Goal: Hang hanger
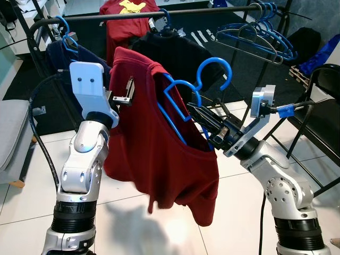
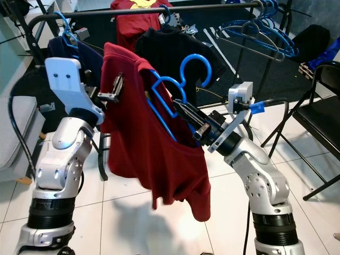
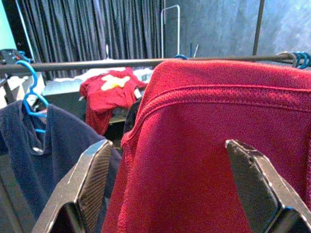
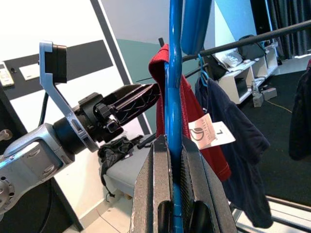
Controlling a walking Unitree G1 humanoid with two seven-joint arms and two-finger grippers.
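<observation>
Your right gripper (image 1: 199,118), clamped on the blue hanger (image 1: 183,101) inside the red shirt (image 1: 159,143), sits below and before the rail (image 1: 175,13); your left gripper (image 3: 170,189) stands apart at the shoulder.

**Hidden behind red cloth**

The shirt (image 1: 159,143) covers part of the hanger (image 1: 183,103), but its bottom bar shows through the neck opening. The left gripper (image 1: 129,93) has its fingertips open in plain view at the shirt's shoulder; contact cannot be judged. The rail (image 1: 175,13) bends down into the rack at its left end.
</observation>
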